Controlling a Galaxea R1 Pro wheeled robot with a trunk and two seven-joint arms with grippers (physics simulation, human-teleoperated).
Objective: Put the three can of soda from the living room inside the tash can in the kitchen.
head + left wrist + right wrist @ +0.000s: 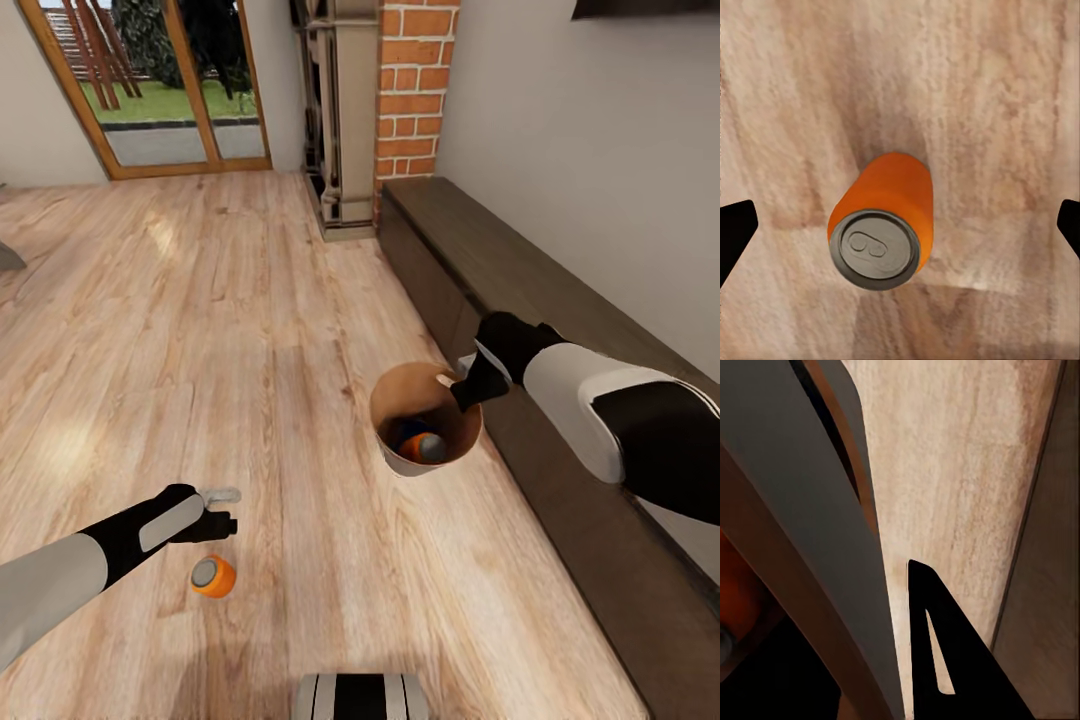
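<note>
Loose orange can (881,225): upright on the plank floor (250,330), right under the left gripper (900,225).
Left pincer: wide open, empty, fingertips well clear either side.
Bin (392,455): pinched at the rim by the right gripper (462,392), an orange can (424,447) and something dark blue inside.
Risk: off-centre descent, can tipped and rolling away.
Risk: bin tilting from its one-sided grip, cans spilling.

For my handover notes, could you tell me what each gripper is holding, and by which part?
The right gripper grips the trash can by its rim. The left gripper, open, holds nothing above the orange can.
</note>
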